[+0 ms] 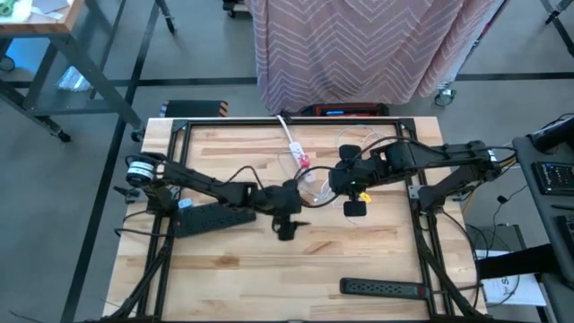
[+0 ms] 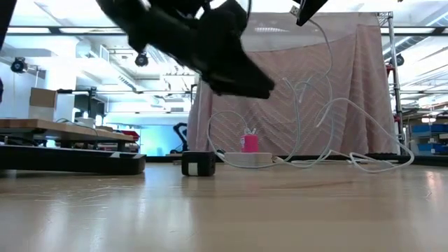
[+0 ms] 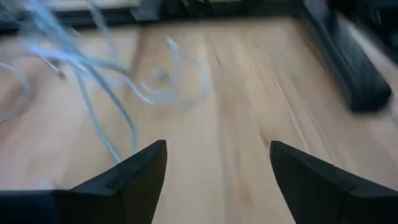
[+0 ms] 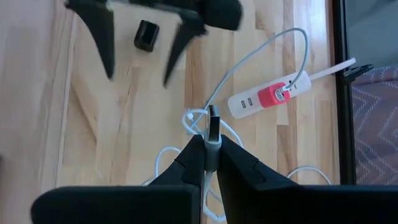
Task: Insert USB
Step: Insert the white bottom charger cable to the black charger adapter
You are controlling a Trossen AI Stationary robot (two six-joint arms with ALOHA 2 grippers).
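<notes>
Frame centre: right claw (image 4: 206, 163) clamps the USB plug (image 4: 212, 129), unplugged; left claw (image 3: 217, 180) apart. Next: align with white power strip (image 4: 268, 96).

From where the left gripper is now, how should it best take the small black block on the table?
Probably from straight above, fingers across its narrower sides. The small black block stands free on the bare table, and the left gripper hangs open beside it. The right gripper is shut on the USB plug.

Black power strip (image 1: 384, 288) on wooden table (image 1: 224, 269)
</notes>
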